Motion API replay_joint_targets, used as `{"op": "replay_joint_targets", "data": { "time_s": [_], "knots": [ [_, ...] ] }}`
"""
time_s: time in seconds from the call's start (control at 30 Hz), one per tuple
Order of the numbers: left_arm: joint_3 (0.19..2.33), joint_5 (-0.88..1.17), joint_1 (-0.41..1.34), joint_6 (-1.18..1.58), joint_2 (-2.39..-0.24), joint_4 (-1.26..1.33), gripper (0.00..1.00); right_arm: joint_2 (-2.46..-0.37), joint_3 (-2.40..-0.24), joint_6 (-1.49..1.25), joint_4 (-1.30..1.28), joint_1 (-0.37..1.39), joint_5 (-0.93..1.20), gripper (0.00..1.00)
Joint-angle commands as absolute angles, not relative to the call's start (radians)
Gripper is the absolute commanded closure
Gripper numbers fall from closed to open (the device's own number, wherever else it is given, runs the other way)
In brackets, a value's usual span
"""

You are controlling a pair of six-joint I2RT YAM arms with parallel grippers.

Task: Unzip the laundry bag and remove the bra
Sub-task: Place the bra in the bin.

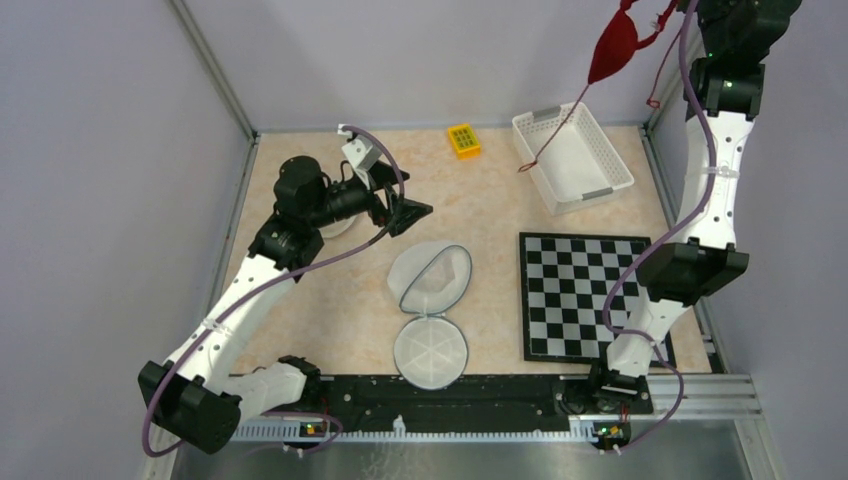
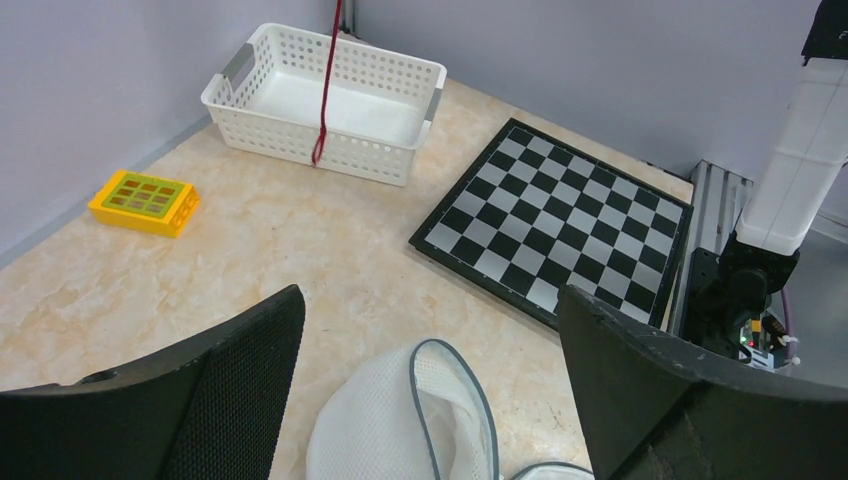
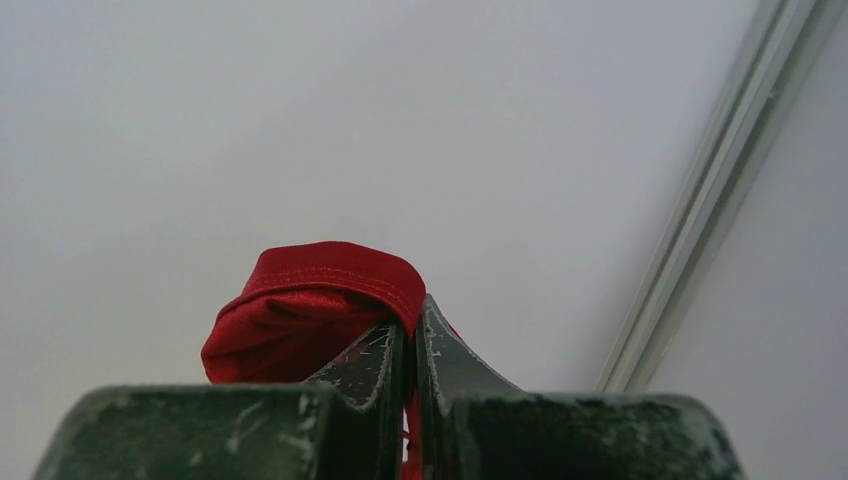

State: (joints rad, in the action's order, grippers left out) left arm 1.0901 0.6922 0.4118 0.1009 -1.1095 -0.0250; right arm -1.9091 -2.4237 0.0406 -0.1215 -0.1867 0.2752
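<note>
Nearest us, the laundry bag (image 1: pixel 431 283) lies unzipped on the counter (image 1: pixel 330 300), our left gripper (image 1: pixel 408 203) spread wide and empty just beyond it. Farther back, our right gripper (image 3: pixel 412 325) pinches the red bra (image 1: pixel 612 50) high above the white basket (image 2: pixel 370 163); only setting it down seems left.

White basket (image 1: pixel 590 160), chessboard (image 1: pixel 592 295) and yellow grid block (image 1: pixel 463 140) sit apart on the table (image 1: pixel 350 320).
</note>
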Motion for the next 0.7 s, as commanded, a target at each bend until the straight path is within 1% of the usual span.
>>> {"op": "replay_joint_targets", "data": {
  "time_s": [0.0, 0.4, 0.67],
  "knots": [
    [1.085, 0.709, 0.403, 0.089, -1.094, 0.005, 0.01, -1.890, -2.471, 0.041, -0.010, -0.204, 0.227, 1.00],
    [1.061, 0.711, 0.400, 0.084, -1.084, 0.005, 0.01, -1.948, -2.454, 0.078, 0.018, -0.212, 0.189, 1.00],
    [1.049, 0.718, 0.397, 0.083, -1.085, 0.005, 0.01, -1.954, -2.384, 0.069, 0.023, -0.212, 0.194, 1.00]
  ]
}}
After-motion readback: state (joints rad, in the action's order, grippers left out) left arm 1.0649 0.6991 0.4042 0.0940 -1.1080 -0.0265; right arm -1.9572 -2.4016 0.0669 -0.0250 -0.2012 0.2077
